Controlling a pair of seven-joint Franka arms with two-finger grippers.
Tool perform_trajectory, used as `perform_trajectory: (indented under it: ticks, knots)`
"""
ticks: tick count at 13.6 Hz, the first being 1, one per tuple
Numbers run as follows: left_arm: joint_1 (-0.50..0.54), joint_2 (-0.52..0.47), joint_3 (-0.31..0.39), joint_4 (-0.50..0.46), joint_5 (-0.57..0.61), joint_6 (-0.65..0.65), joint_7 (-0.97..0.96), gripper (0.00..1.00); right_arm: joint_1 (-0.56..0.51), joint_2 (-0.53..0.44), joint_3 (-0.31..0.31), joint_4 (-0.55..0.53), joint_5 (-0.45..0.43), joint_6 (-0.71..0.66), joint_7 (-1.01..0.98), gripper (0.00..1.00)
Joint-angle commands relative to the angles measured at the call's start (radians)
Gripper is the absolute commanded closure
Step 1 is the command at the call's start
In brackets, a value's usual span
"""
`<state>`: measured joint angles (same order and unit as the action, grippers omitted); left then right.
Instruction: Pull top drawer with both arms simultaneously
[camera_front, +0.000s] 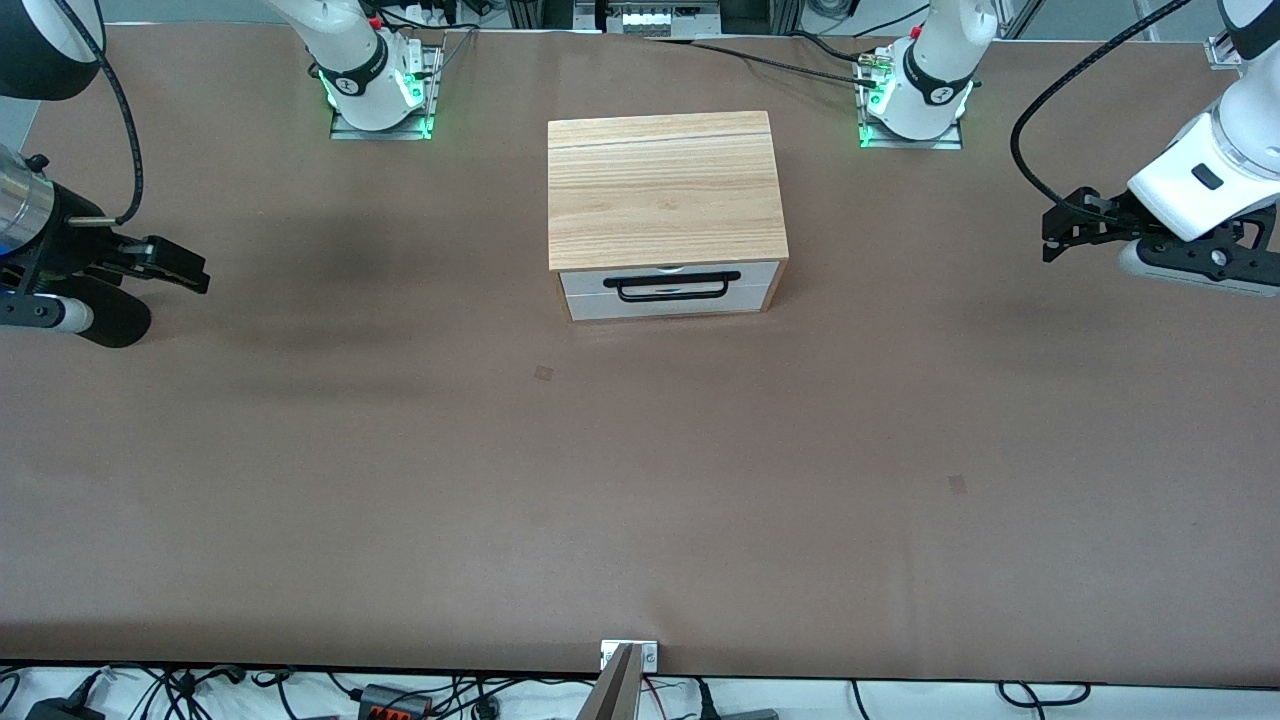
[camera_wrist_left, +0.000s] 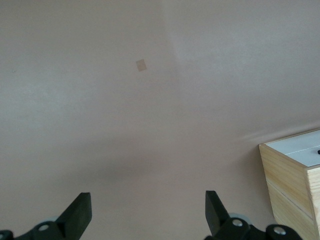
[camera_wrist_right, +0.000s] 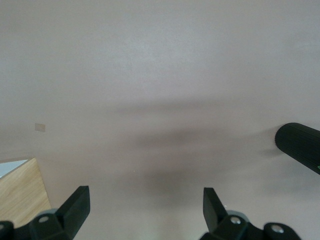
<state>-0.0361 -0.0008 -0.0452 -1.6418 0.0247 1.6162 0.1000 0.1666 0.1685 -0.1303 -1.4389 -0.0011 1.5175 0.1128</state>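
The cabinet (camera_front: 662, 190) with a light wood-grain top stands mid-table, between the two arm bases. Its top drawer (camera_front: 590, 280) has a white front and a long black bar handle (camera_front: 672, 286), and it sits flush with the cabinet. My left gripper (camera_front: 1048, 238) is open and empty, over the table at the left arm's end, well apart from the cabinet. My right gripper (camera_front: 195, 268) is open and empty, over the table at the right arm's end. The left wrist view shows open fingers (camera_wrist_left: 80, 212) and a cabinet corner (camera_wrist_left: 287, 172). The right wrist view shows open fingers (camera_wrist_right: 77, 205) and a cabinet corner (camera_wrist_right: 22, 197).
The brown table (camera_front: 640, 500) carries two small tape marks (camera_front: 543, 373) (camera_front: 957, 484). A black cylinder (camera_wrist_right: 300, 145) on the right arm's hand shows in the right wrist view. Cables lie along the table's edge nearest the front camera.
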Motion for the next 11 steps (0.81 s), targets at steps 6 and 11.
perform_trajectory:
  ticks: [6,11]
  knots:
    - [-0.001,0.030,-0.005,0.054,0.008,-0.030,-0.005,0.00,0.005,0.006,-0.008,0.014,0.016,-0.003,-0.010,0.00]
    - [-0.001,0.030,-0.005,0.053,0.006,-0.045,-0.008,0.00,0.005,0.014,-0.008,0.014,0.045,0.007,-0.008,0.00]
